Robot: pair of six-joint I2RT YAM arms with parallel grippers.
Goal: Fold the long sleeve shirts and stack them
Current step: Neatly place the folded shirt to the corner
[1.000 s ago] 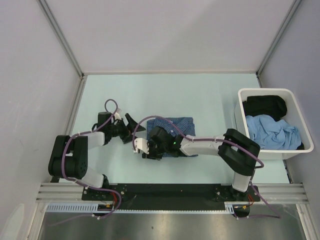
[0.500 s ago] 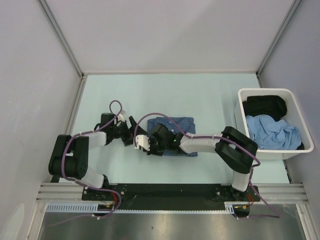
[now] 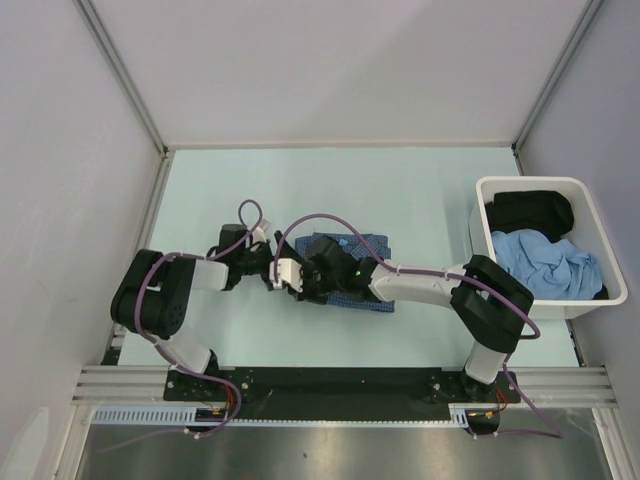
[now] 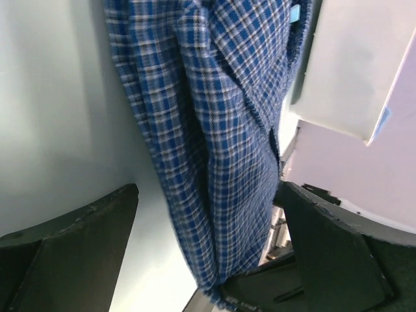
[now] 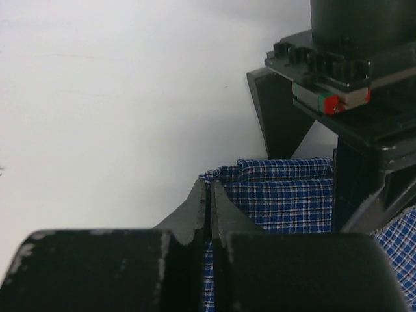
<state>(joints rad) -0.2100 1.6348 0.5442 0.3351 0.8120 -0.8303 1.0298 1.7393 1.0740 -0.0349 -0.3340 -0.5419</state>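
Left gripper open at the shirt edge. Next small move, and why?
Probably close the left gripper on the shirt: its fingers stand open either side of the folded checked edge, cloth between them. The right gripper beside it looks shut on that edge, so both would then hold it.

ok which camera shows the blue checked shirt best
Left wrist: the shirt runs down the middle of the frame, with its checks and folds sharp. The top view shows it small and partly covered; the right wrist view catches only a folded edge.
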